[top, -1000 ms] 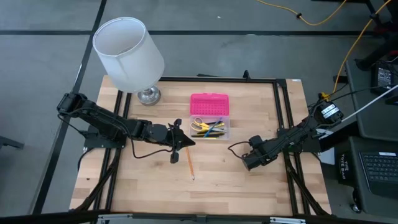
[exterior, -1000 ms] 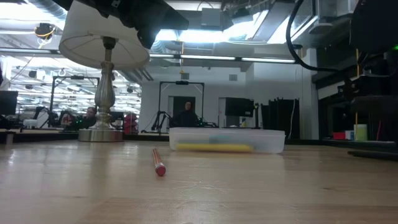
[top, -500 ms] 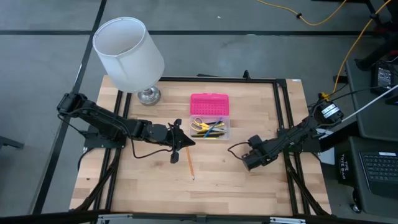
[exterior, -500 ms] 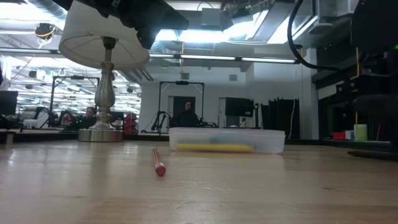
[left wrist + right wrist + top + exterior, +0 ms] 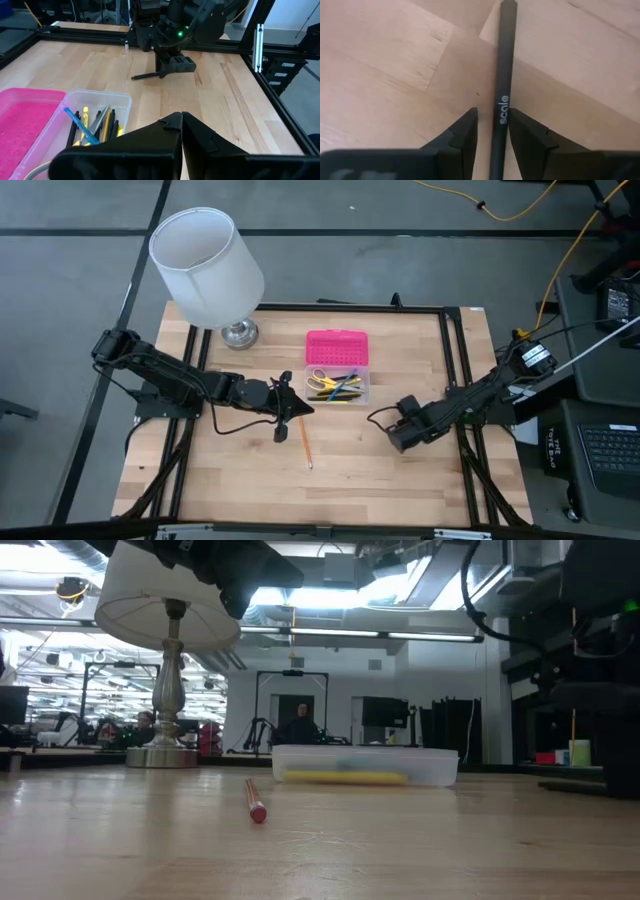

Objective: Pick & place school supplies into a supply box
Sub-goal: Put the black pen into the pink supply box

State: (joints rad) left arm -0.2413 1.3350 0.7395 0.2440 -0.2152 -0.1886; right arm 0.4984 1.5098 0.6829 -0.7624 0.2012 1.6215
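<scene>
1. Down at the right of the counter (image 5: 240, 470), you have the right gripper (image 5: 491, 131) set low over a black pen (image 5: 502, 95). Its jaws stand a little apart with the pen lying between them on the wood; a narrow gap shows on each side, so you cannot call it a grip.
2. From above, you see that same right gripper (image 5: 400, 434) to the right of the supply box (image 5: 338, 388) and a little nearer than it.
3. Your left gripper (image 5: 296, 409) hovers just left of the box. Its jaws are closed tip to tip, with nothing between them.
4. You will find the supply box near the middle of the counter, its pink lid (image 5: 337, 347) folded open on the far side. Pens and pencils (image 5: 345, 387), yellow, black and blue, lie inside with yellow-handled scissors (image 5: 318, 377).
5. An orange pencil (image 5: 305, 443) lies loose on the counter, nearer than the box and just below the left gripper in the overhead view. In the low view its red eraser end (image 5: 258, 811) points toward you.
6. A lamp with a white shade (image 5: 205, 265) stands at the far left corner of the counter.
7. Beyond the counter, in the low view, a person (image 5: 299, 727) sits in the room behind the box.
</scene>
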